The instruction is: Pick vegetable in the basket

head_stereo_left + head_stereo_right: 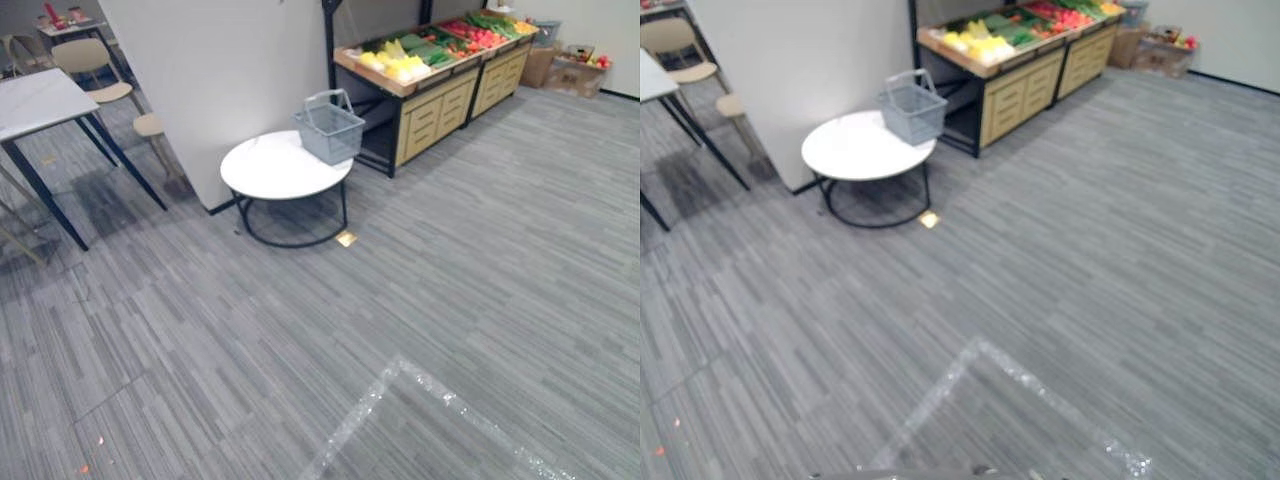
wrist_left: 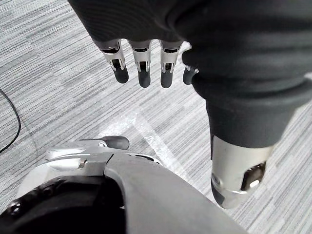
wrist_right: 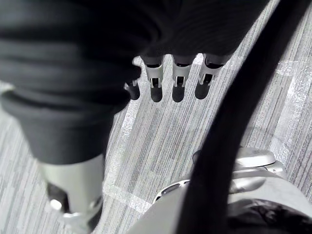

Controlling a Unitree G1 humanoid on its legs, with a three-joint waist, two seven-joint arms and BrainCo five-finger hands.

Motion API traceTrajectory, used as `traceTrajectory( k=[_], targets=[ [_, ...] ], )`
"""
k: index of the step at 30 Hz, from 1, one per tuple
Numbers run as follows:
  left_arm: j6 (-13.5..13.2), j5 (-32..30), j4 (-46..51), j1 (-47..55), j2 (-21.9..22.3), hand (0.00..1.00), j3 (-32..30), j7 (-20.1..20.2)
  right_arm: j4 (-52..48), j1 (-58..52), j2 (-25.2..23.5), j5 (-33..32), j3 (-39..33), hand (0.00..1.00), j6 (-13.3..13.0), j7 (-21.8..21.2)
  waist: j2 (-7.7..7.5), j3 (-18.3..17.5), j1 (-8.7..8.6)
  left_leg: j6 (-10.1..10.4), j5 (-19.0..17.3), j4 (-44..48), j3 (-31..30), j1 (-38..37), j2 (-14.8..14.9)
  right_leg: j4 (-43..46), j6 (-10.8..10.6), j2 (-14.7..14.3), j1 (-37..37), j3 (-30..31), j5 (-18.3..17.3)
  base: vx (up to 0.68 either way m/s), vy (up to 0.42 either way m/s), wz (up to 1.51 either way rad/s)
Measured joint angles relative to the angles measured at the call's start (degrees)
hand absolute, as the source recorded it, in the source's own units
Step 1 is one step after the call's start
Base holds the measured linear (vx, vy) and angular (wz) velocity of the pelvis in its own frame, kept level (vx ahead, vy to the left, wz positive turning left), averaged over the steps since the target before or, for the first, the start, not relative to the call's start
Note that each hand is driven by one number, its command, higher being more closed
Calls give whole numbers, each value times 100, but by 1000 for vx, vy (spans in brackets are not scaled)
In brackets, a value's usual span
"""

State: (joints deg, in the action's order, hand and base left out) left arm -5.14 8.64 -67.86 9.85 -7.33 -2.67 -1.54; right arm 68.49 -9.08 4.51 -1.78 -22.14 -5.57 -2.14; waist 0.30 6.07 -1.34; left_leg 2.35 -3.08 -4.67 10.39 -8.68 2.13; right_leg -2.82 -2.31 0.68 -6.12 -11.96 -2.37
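Observation:
A grey wire basket (image 1: pixel 330 127) stands on the far edge of a round white table (image 1: pixel 275 170), its handle up. Just beyond it a wooden produce stand (image 1: pixel 435 100) holds yellow, green and red vegetables (image 1: pixel 400 66) in sloped bins. Both lie several steps ahead of me across the grey floor. My left hand (image 2: pixel 146 63) hangs over the floor with straight fingers and holds nothing. My right hand (image 3: pixel 170 80) hangs the same way, fingers straight and empty.
A white partition wall (image 1: pixel 220 70) rises behind the round table. A square table (image 1: pixel 40 100) and chairs (image 1: pixel 95 65) stand at the far left. Cardboard boxes (image 1: pixel 570 70) sit by the far right wall. Shiny tape lines (image 1: pixel 400 385) cross the carpet near me.

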Motion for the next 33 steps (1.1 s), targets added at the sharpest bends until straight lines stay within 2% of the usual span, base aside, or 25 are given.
traceTrajectory(
  k=[3, 9, 11, 12, 14, 15, 17, 19, 20, 21, 23, 25, 27, 29, 30, 31, 32, 33],
  targets=[
    [10, -10, -3, -1, 4, 0, -55, 5, 4, 9, -4, -279, -32, 0, 6, -59, 10, -20, 1, -6, 3, -37, 26, -44, 20, -30, 27, -34, -10, 20, 36, 89, -12, -7],
    [26, -113, -31, -60, 6, 0, -222, -18, 12, 128, -45, -330, -111, 0, 10, -80, -5, -36, -5, 63, -40, -35, 176, -41, 55, -89, 26, -78, -7, 111, 37, 54, -22, -10],
    [26, -171, -35, -86, 11, 0, -230, -49, 9, 238, -33, -328, -109, 0, 10, -75, 3, -6, -1, 133, -87, 85, 312, -32, 83, 48, 65, -83, 60, 205, -1, 1, -15, -21],
    [25, -229, -29, -114, -8, 0, -264, -54, 7, 303, -41, -326, -100, 0, 7, -73, -38, 40, 1, 239, -192, 369, 366, 80, 94, 249, 102, -44, 166, 283, -122, -22, -26, -30],
    [20, -209, 94, -146, -44, 0, -405, -71, 7, 408, -64, -329, 31, 0, 0, -77, -158, 194, 6, 423, -572, 2093, 484, 827, 244, 819, 215, 96, 396, 366, -543, -73, -89, -17],
    [0, -181, 224, -148, 1, 0, -643, -75, 15, 424, -43, -340, 24, 0, 1, -83, -156, 316, 5, 396, -596, 3435, 445, 1396, 460, 1025, 273, 98, 402, 360, -664, -96, -109, -5],
    [-27, -30, 305, -154, 196, 0, -957, -75, 6, 352, 23, -389, 21, 0, 7, -73, 40, 464, 32, 143, -234, 4963, 255, 2023, 818, 1228, 331, -39, 257, 362, -804, -19, -32, -6],
    [-34, 38, 297, -102, 264, 0, -1165, -77, -16, 284, 27, -394, 68, 0, 7, -69, 35, 489, 40, 160, 277, 5730, 96, 2364, 843, 1327, 388, 13, 84, 428, -941, 71, 20, -9],
    [-41, 45, 307, -78, 301, 0, -1246, -74, -30, 280, 47, -391, 160, 0, 8, -69, 34, 491, 62, 135, 116, 5919, 69, 2524, 820, 1349, 401, 49, 56, 484, -973, 132, 36, -15],
    [-43, 100, 288, -85, 336, 0, -1244, -73, -23, 325, 62, -391, 170, 0, 11, -76, 37, 497, 77, 150, -176, 5790, -56, 2772, 703, 1345, 400, 105, 58, 538, -984, 165, 69, -28],
    [-44, 153, 253, -55, 324, 0, -1231, -63, -2, 400, 66, -389, 173, 0, 18, -78, 13, 512, 191, 162, -292, 4720, -36, 2871, 588, 1321, 367, 234, 72, 674, -1005, 152, 91, -30],
    [-53, 143, 240, 43, 390, 0, -1226, -59, -41, 457, 99, -386, 209, 0, 12, -79, 35, 509, 197, 179, -64, 2872, -76, 2833, 568, 1290, 208, 319, 66, 758, -1113, 194, 143, -22],
    [-59, 129, 232, 155, 417, 0, -1236, -80, -85, 470, 145, -388, 291, 0, -19, -67, 127, 511, 222, 262, 274, 1271, -327, 2753, 654, 1292, 77, 325, -34, 828, -1293, 260, 208, -18],
    [-59, 122, 185, 176, 491, 0, -1279, -115, -83, 474, 233, -389, 454, 0, -26, -49, 205, 506, 312, 262, 314, 977, -372, 2782, 820, 1294, -105, 361, -221, 939, -1523, 498, 426, -27],
    [-45, 35, 162, 237, 503, 0, -1231, -110, -84, 508, 264, -390, 541, 0, -37, -49, 218, 491, 316, 276, 385, 1188, -373, 2830, 879, 1293, -209, 454, -394, 994, -1729, 557, 497, -26],
    [-44, -30, 162, 273, 476, 0, -1237, -106, -83, 531, 234, -391, 587, 0, -52, -49, 143, 483, 309, 284, 674, 1457, -294, 2896, 816, 1292, -210, 573, -480, 1035, -1847, 523, 452, -38],
    [-53, -112, 161, 423, 377, 0, -1229, -91, -23, 490, 183, -389, 683, 0, -79, -68, -52, 235, 356, 239, 751, 1872, -161, 2987, 515, 1330, -133, 937, -525, 1149, -1968, 585, 380, -37],
    [-49, -226, 76, 469, 236, 0, -1245, -98, 6, 521, 40, -382, 699, 0, -95, -117, -291, -21, 336, 2, 544, 1910, 22, 3023, 190, 2018, -122, 1223, -146, 1425, -1794, 613, 350, -18]
  ],
)
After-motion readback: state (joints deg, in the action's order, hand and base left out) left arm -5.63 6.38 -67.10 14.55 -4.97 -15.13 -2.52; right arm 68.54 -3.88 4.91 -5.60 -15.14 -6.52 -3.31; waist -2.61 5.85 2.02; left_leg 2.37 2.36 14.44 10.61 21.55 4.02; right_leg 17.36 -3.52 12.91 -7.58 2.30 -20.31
